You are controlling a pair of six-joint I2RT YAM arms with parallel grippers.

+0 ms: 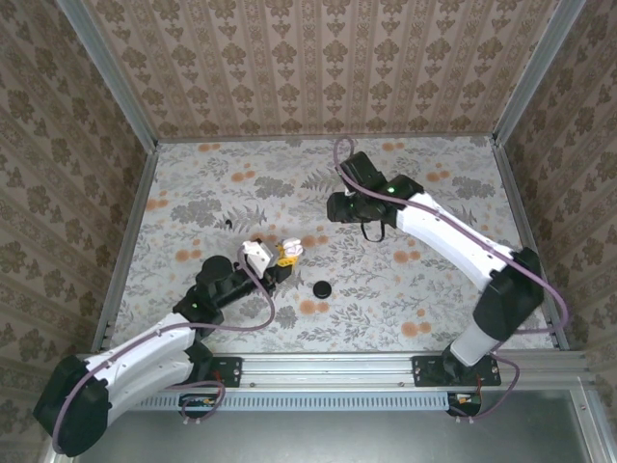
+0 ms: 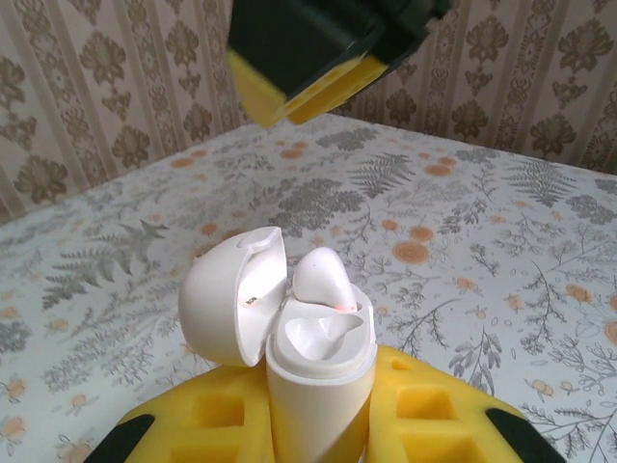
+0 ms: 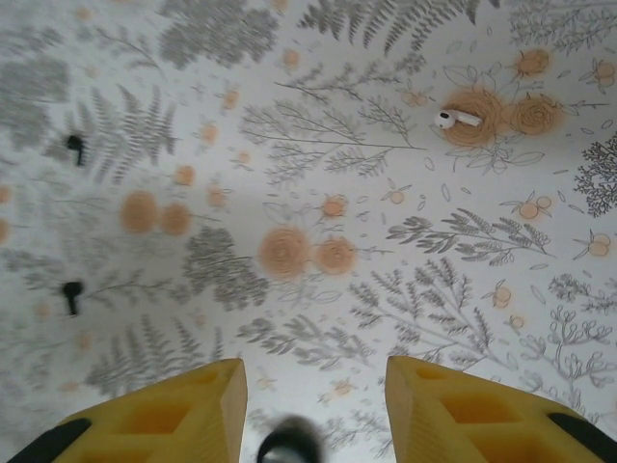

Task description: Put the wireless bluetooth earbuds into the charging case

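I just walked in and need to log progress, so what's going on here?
The left gripper holds the charging case with its lid flipped open, and one earbud sits in it. The second earbud lies loose on the floral table. The right gripper hangs open above the table, holding nothing.

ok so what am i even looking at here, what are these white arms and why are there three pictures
Two robot arms are bolted to a floral table. One picture looks down from above; the other two come from a camera on each wrist, so yellow-padded fingers show. The left gripper is shut on an open white charging case with one white earbud seated inside. The right gripper hangs open over the table, holding nothing. A second white earbud lies loose there, plus a black disc and two small black pieces.
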